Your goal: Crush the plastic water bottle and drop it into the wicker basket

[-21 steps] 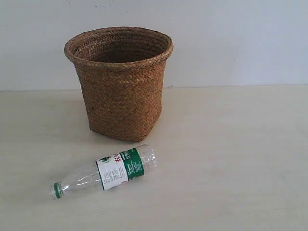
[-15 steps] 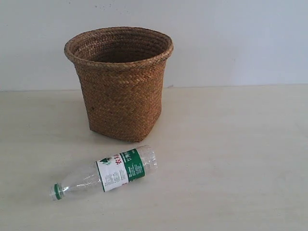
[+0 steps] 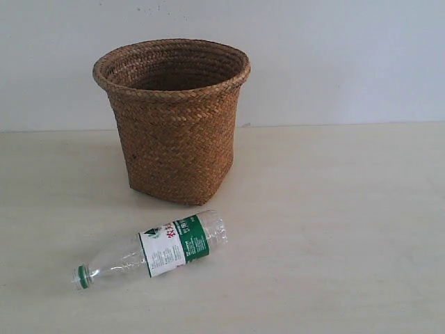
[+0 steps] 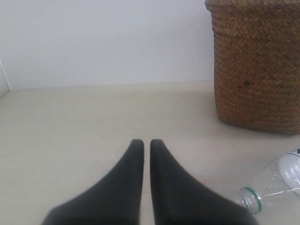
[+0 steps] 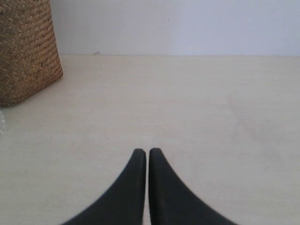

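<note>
Pale tabletop (image 3: 334,229), white wall (image 3: 334,56) behind. Uncrushed plastic water bottle (image 3: 160,249) lies on its side near wicker basket (image 3: 174,118). Both empty, jaws nearly together: left gripper (image 4: 146,143), right gripper (image 5: 144,152). Risk: round bottle rolls or squirts away when pinched.

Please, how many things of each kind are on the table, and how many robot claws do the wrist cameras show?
Plastic bottle: 1
Wicker basket: 1
Claws: 2, the left claw and the right claw
Total: 4
</note>
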Robot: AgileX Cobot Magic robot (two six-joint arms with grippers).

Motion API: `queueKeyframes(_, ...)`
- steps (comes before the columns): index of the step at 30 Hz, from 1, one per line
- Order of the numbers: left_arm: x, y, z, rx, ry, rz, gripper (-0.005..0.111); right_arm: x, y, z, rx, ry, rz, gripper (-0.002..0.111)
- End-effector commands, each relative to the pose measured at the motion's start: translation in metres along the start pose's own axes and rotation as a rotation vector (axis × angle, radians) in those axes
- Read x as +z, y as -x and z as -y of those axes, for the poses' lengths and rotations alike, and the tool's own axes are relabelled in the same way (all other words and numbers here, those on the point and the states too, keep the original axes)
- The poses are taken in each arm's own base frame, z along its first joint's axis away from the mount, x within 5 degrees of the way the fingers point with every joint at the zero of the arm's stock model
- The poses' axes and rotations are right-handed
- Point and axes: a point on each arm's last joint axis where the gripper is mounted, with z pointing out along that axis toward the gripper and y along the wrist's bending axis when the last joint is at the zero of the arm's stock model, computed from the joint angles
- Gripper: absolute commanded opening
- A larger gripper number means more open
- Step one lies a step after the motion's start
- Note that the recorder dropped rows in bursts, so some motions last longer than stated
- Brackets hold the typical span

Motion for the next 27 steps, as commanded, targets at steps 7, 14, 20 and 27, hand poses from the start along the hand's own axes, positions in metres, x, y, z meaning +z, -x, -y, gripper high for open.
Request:
queueKeyframes(7, 0.0, 0.0, 0.001, -0.084, -0.017, 0.006, 0.004, 0.0, 0.001, 0.0, -0.005, -0.002, 0.017, 0.0)
queueKeyframes(14, 0.0, 0.002, 0.008, -0.454, -0.097, 0.007, 0.004, 0.0, 0.001, 0.0, -0.005, -0.002, 0.017, 0.0)
queueKeyframes(20, -0.001, 0.013, 0.004, -0.605, -0.09, 0.132, 0.004, 0.0, 0.001, 0.0, -0.005, -0.002, 0.017, 0.0)
queueKeyframes(27, -0.002, 0.018, 0.003, -0.913, -0.125, 0.166, 0.004, 0.0, 0.001, 0.0, -0.005, -0.002, 0.017, 0.0)
